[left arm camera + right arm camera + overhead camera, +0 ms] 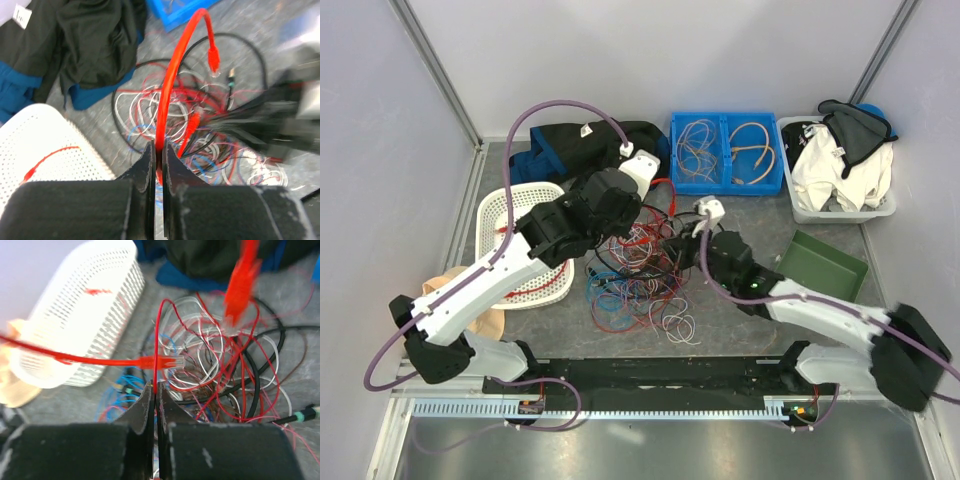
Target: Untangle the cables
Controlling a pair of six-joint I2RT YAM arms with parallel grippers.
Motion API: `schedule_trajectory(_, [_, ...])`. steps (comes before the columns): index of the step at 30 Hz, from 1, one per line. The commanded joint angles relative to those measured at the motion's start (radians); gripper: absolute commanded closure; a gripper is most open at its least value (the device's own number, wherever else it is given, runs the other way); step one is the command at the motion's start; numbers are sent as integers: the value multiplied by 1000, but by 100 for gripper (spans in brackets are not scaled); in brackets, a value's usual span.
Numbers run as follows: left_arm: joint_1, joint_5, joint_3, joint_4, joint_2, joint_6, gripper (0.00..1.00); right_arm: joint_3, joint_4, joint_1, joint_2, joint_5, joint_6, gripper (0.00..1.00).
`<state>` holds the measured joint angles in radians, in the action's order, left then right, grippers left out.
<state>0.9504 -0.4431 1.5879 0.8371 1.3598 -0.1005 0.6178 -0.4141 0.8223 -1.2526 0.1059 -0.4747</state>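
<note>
We see the left pincer (159, 150) clamped on a red cable (169, 75) that arcs up ahead of it to a plug | right pincer (155, 390) pinched shut on a thin red wire (156, 335) rising straight ahead | cables (640, 275) heaped on the counter (740, 330) just beyond both pincers | basket (85, 300) ahead-left of right pincer

A white perforated plastic basket (520, 205) sits left of the left gripper (159, 150), with a black-and-blue fabric garment (555, 145) beyond it. A blue two-compartment plastic bin (725, 120) lies beyond the right gripper (155, 390), and a green plastic tray (830, 262) is to its right.
</note>
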Motion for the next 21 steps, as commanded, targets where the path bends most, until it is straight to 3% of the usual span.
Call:
schedule_trajectory(1, [4, -59, -58, -26, -42, -27, 98, 43, 130, 17, 270, 44, 2, 100])
schedule_trajectory(5, [4, -57, -83, -38, -56, -38, 98, 206, 457, 17, 369, 165, 60, 100])
schedule_trajectory(8, [4, -109, -75, -27, -86, -39, 98, 237, 570, 15, 378, 280, 84, 100])
schedule_trajectory(15, [-15, -397, -17, 52, -156, -4, 98, 85, 609, 15, 470, 388, -11, 100])
schedule_trajectory(21, [-148, -450, 8, 169, -186, -110, 98, 0, 615, 15, 544, 388, -39, 100])
